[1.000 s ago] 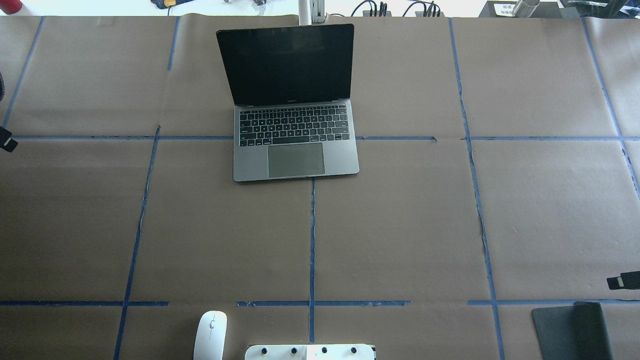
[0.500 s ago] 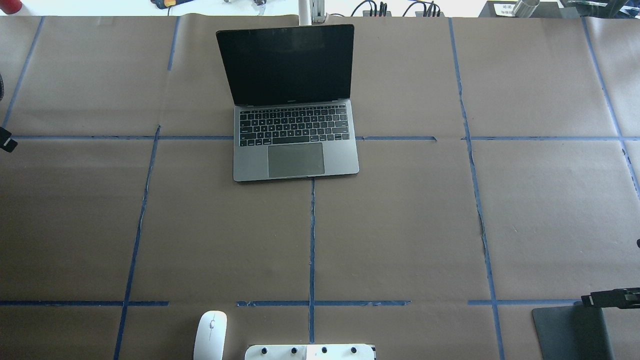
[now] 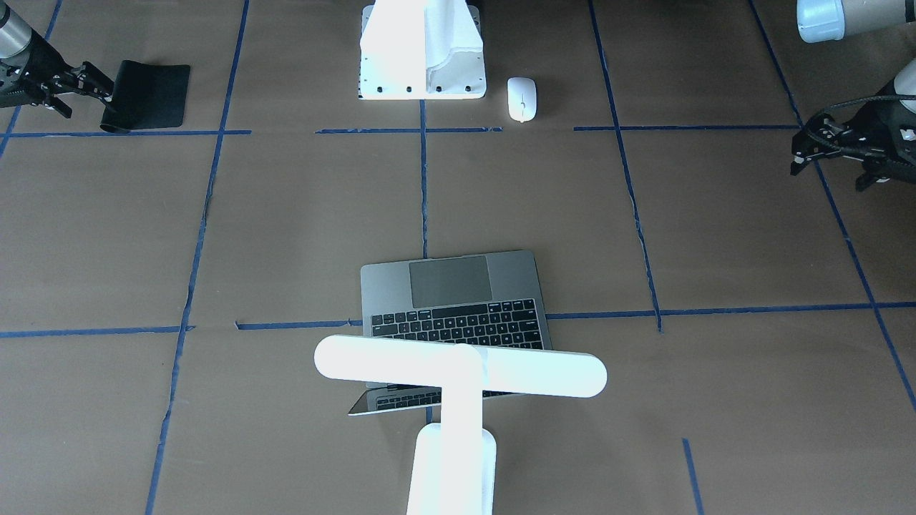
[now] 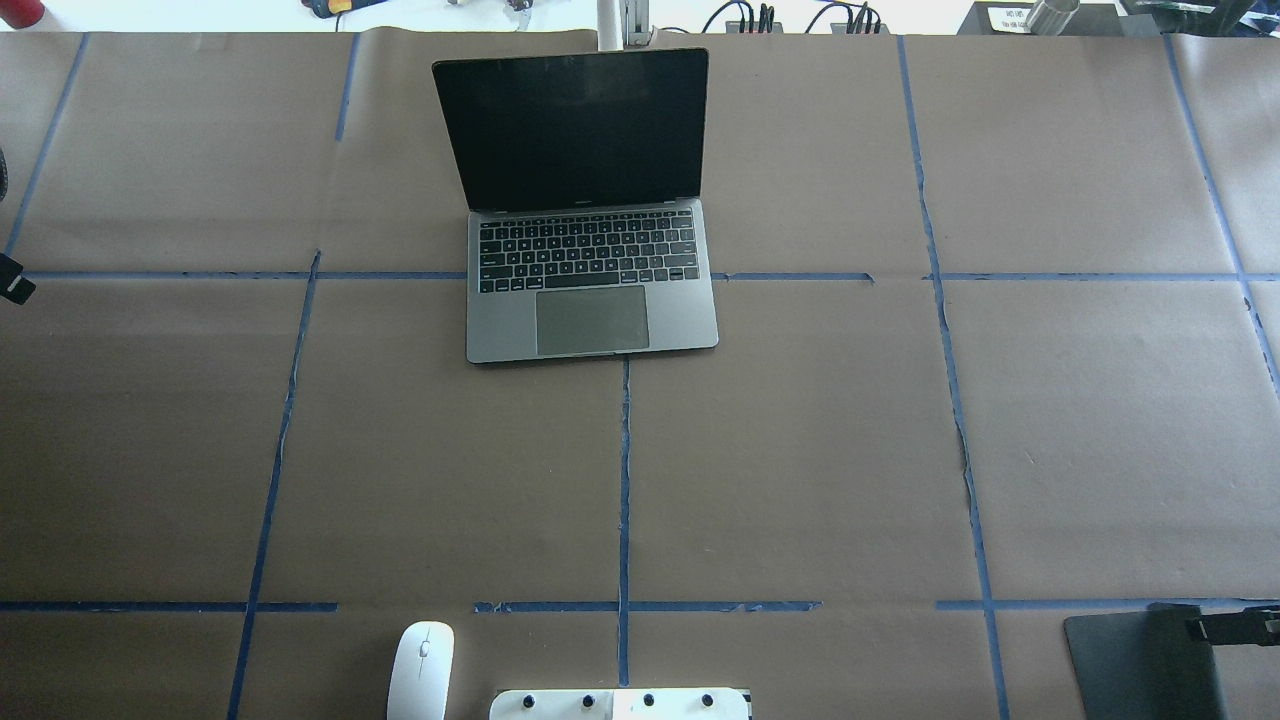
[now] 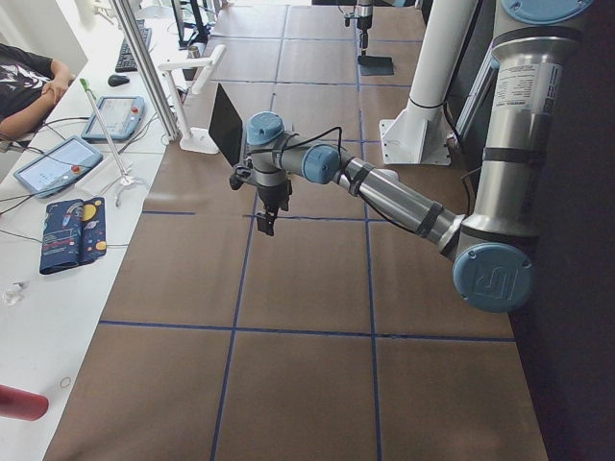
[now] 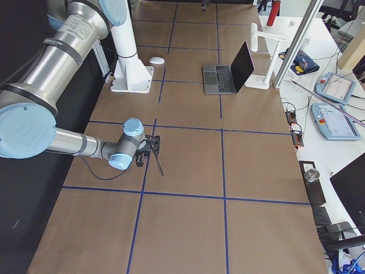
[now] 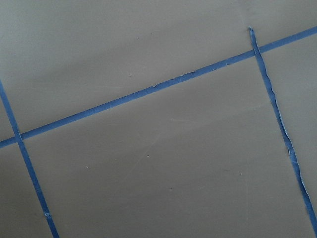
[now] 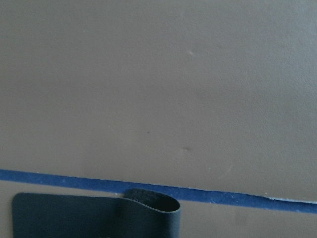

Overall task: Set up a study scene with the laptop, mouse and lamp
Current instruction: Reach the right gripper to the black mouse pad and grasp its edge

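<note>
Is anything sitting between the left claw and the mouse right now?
Nothing visible. Only bare table lies between the left claw and the mouse. The white pedestal stands on the mouse's other side, out of that path.

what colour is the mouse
The mouse is white with a thin centre line, best seen in the front-facing view.

Black mat (image 3: 154,89), one edge curled up, and white pedestal (image 3: 422,57) on brown table (image 3: 286,214)
</note>
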`<state>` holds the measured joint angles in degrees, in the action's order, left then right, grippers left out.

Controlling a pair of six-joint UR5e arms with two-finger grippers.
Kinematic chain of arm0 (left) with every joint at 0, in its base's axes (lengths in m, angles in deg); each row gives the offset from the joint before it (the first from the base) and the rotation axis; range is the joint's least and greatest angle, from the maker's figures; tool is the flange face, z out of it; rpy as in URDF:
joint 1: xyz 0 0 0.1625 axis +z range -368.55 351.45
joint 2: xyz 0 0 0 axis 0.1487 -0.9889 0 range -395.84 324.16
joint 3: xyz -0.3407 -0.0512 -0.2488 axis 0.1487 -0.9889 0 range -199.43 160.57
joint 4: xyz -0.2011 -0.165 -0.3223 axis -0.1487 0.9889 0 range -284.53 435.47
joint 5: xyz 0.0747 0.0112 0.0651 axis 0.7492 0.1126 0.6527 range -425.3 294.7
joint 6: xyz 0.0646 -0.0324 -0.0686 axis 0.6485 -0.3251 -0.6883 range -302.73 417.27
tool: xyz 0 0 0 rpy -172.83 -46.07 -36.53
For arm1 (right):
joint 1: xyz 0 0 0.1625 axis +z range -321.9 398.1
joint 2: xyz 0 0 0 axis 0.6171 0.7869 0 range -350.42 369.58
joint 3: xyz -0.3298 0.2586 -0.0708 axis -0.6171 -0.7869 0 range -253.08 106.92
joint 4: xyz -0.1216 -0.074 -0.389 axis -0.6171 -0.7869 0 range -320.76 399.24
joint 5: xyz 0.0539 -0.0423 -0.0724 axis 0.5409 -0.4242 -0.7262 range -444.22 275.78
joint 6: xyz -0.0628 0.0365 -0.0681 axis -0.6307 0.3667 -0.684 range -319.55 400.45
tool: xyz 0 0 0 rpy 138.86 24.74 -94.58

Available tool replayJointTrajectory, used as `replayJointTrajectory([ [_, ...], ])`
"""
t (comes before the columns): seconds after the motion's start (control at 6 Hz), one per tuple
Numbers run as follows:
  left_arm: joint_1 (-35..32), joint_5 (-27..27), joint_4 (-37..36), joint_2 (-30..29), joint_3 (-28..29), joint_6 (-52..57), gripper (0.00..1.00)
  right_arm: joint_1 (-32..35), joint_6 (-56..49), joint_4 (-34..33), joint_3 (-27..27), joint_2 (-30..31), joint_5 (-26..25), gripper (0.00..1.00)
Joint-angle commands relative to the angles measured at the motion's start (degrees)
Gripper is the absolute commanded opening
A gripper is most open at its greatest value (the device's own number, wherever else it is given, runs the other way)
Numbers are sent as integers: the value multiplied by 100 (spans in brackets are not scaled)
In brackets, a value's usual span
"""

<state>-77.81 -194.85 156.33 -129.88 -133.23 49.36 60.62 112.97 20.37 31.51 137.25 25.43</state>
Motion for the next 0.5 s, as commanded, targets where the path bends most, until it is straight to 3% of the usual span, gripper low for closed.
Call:
replayJointTrajectory([
  [0.0, -9, 0, 0, 0, -29, 0, 100, -220, 165, 103, -88, -135, -14, 91],
  [0.17, -9, 0, 0, 0, -38, 0, 100, -308, 210, 103, -88, -215, -14, 90],
  [0.33, -9, 0, 0, 0, -38, 0, 100, -335, 254, 103, -88, -215, -14, 72],
])
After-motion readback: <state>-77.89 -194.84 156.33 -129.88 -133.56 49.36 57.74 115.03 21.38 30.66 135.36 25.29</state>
